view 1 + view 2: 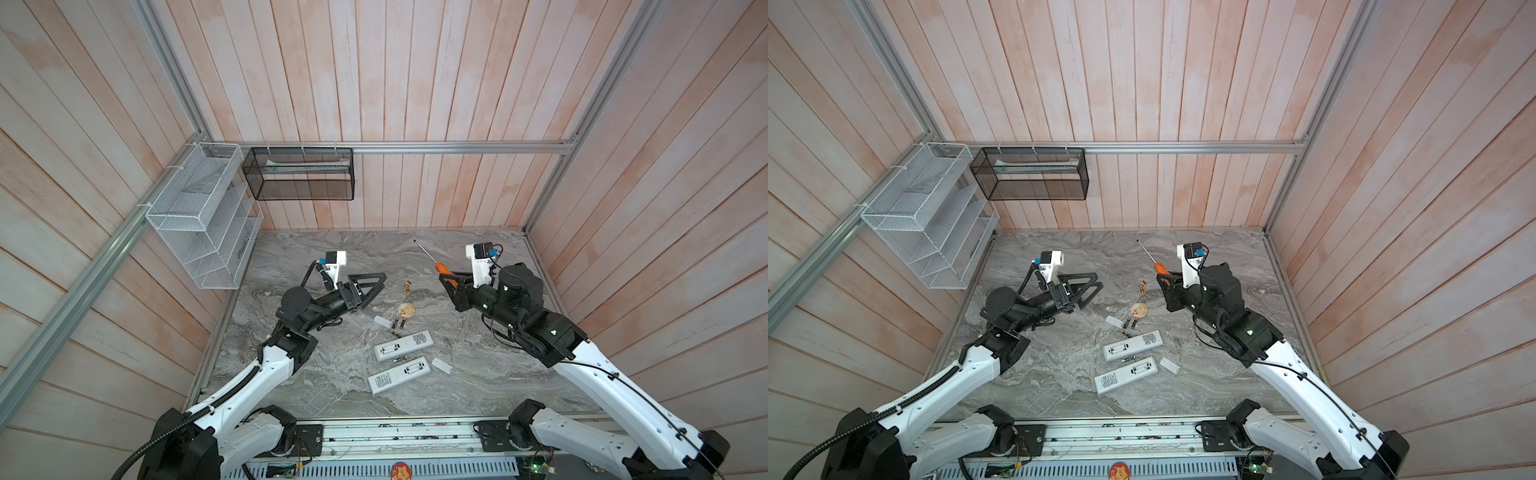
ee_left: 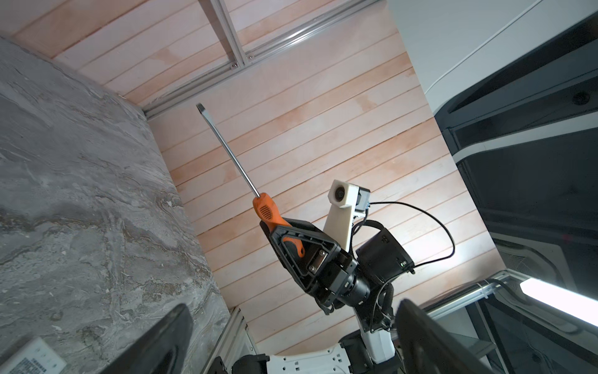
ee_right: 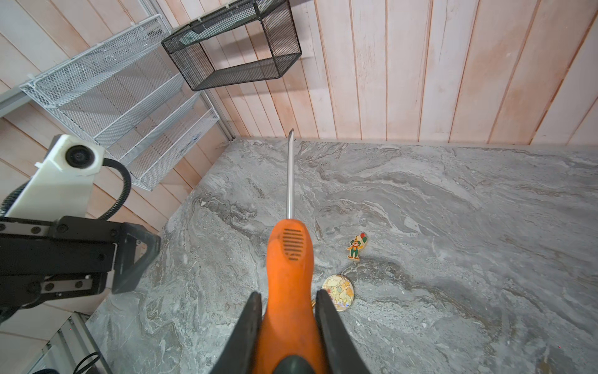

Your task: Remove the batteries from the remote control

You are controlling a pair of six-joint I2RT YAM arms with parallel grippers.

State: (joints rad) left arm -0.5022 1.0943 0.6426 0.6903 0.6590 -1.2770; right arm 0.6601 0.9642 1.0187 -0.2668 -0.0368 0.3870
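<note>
Grey marble for the desk (image 1: 316, 374), veined. Logged from the left:

Left hand (image 1: 380, 281) raised off the desk, jaws spread to full width, nothing between them.

Just right of it, a small white cover plate (image 1: 380, 320) lying flat.

Beside that plate, the batteries (image 1: 396, 325): a few loose on the desk in a small cluster, one more lying between the far remote (image 1: 403, 345) and the near remote (image 1: 398, 375). Both remotes face down, compartments uncovered. Could not tell whether any cell sits inside either compartment.

Beyond the cluster, toward the back wall: round badge (image 3: 338, 293), then clown figure (image 3: 356, 247), both flat on the desk.

Right of the near remote, a second cover plate (image 1: 441, 364).

Far right: right hand (image 3: 288, 294) clamped tight on the orange handle of the screwdriver (image 3: 289, 255), held above the desk, bare metal shaft pointing toward the back wall. Well apart from the batteries and both remotes.
</note>
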